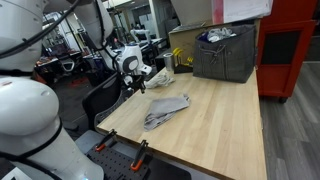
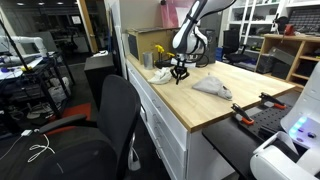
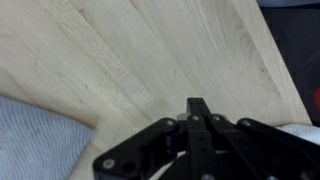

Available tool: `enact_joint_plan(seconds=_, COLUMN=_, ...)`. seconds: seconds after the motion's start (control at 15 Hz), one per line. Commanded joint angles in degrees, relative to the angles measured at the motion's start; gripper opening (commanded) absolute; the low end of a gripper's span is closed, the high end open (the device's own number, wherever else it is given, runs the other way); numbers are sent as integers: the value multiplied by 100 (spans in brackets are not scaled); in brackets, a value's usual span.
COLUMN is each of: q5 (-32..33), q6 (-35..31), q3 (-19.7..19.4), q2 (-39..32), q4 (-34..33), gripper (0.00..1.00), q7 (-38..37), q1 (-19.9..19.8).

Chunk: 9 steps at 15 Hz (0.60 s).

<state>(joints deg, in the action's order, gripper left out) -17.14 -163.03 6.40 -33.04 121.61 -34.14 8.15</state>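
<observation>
Empty jaws pressed fully together, poised low over the counter (image 1: 225, 135) near its edge. Just beside them, pale cloth (image 1: 160, 75); grey cloth (image 1: 166, 110) mid-counter; bin (image 1: 225, 55) far right. Seemingly an approach; any pickup needs jaws opened first, then lowered onto the cloth.
</observation>
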Motion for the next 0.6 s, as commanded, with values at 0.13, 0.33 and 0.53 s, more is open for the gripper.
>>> enact_joint_plan(seconds=0.13, q5=490, q6=-46, q3=-918, q2=481, q4=467, gripper=0, q7=111, q1=394)
enact_joint_plan(seconds=0.33, q5=1194, q6=-130, q3=-1860, q2=736, q4=846, gripper=0, q7=-361, q1=958)
enact_joint_plan(seconds=0.53, q5=1901, q6=50, q3=-2546, q2=887, q4=1159, gripper=0, q7=-726, q1=1332)
